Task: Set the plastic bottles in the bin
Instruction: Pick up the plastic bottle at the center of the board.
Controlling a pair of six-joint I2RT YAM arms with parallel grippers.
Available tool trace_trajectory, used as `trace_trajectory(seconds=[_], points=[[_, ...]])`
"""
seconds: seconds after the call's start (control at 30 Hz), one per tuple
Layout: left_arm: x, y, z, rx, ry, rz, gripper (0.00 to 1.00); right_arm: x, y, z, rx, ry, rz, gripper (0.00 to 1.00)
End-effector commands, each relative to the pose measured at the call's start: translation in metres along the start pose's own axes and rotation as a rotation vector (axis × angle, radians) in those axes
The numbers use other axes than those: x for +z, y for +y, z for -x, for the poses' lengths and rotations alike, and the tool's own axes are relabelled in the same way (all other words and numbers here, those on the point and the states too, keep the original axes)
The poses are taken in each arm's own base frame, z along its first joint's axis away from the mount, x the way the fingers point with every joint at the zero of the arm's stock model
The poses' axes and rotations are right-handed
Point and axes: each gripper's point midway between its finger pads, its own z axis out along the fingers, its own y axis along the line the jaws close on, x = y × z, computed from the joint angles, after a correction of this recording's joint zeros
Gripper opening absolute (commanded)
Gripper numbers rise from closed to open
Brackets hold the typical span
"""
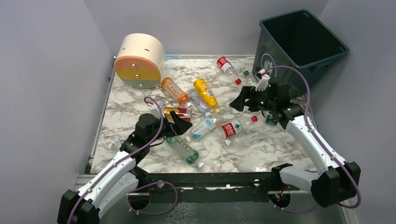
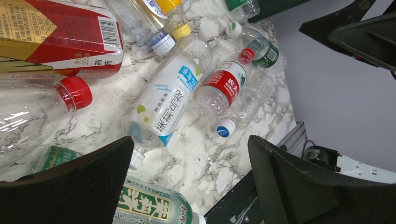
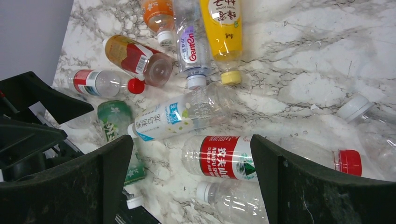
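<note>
Several plastic bottles lie on the marble table [image 1: 126, 112]. An orange one [image 1: 174, 90] and a yellow one [image 1: 205, 92] lie mid-table; a red-label one [image 1: 226, 66] lies near the dark teal bin [image 1: 299, 42] at back right. My left gripper [image 1: 183, 122] is open and empty above a white-and-blue-label bottle [image 2: 166, 105] and a green-label bottle [image 2: 149, 205]. My right gripper [image 1: 238, 101] is open and empty above a red-label clear bottle [image 3: 224, 157] and a bare clear bottle [image 3: 233, 200]. The left gripper [image 2: 189, 154] and right gripper [image 3: 190, 149] each show their jaws wide apart.
A cream cylinder with orange and green face [image 1: 140, 60] lies at the back left. A red-and-gold-label bottle [image 2: 60, 37] and a red-capped clear bottle [image 2: 28, 116] lie close by the left gripper. Grey walls surround the table; a metal rail [image 1: 210, 179] runs along the near edge.
</note>
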Motion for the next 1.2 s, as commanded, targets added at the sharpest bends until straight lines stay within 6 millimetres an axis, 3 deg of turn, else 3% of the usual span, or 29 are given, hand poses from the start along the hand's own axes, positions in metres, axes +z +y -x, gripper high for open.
trace_trajectory(seconds=[0.0, 0.43, 0.83, 0.97, 1.17], points=[[0.000, -0.013, 0.010, 0.027, 0.000, -0.022, 0.99, -0.004, 0.004, 0.001, 0.004, 0.006, -0.002, 1.00], [-0.006, -0.029, 0.014, 0.035, 0.014, -0.069, 0.99, -0.011, 0.009, -0.002, 0.012, 0.007, 0.015, 1.00], [-0.011, -0.025, 0.011, 0.032, 0.003, -0.058, 0.99, -0.009, 0.001, -0.003, 0.030, 0.008, -0.027, 1.00], [-0.004, -0.026, 0.014, 0.034, 0.014, -0.054, 0.99, -0.007, -0.017, 0.015, 0.004, -0.023, -0.145, 0.99], [0.018, -0.021, 0.017, 0.080, 0.060, -0.031, 0.99, -0.003, -0.069, 0.050, -0.062, -0.077, -0.445, 1.00]])
